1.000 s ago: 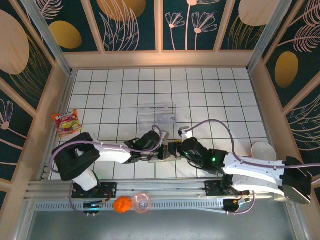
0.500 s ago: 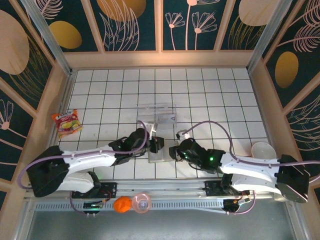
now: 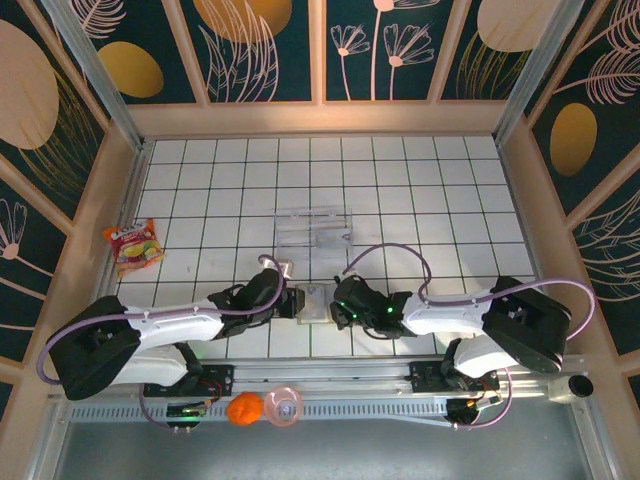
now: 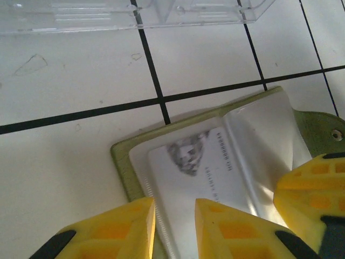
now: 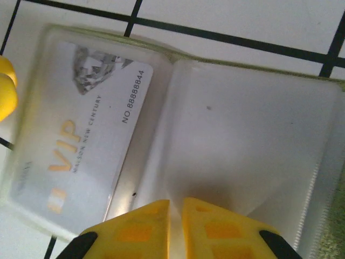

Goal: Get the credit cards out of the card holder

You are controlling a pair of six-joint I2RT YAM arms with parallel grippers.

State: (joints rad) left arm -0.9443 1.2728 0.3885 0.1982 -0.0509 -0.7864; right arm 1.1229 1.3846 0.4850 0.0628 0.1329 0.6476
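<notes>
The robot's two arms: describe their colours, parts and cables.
The left arm and right arm have white links between black joints, with a lavender cable looping along each. Green lights glow on the right one. Their fingers are yellow with black trim.

Two white-and-black arms, each ending in a yellow-fingered hand.
Behind the left hand [image 3: 292,300] and the right hand [image 3: 335,300], each arm was sheathed in smooth white shells [image 3: 170,322] broken by black joint housings, with a bulky black block [image 3: 90,350] at the end farthest from the hand. A lilac cable [image 3: 388,247] looped from just behind each hand back along its arm. A small green light [image 3: 386,310] glowed on the black housing behind the right hand. The fingers [image 4: 113,232] were bright yellow moulded plastic, cut with shallow square pockets, with black patches at their outer corners.
</notes>
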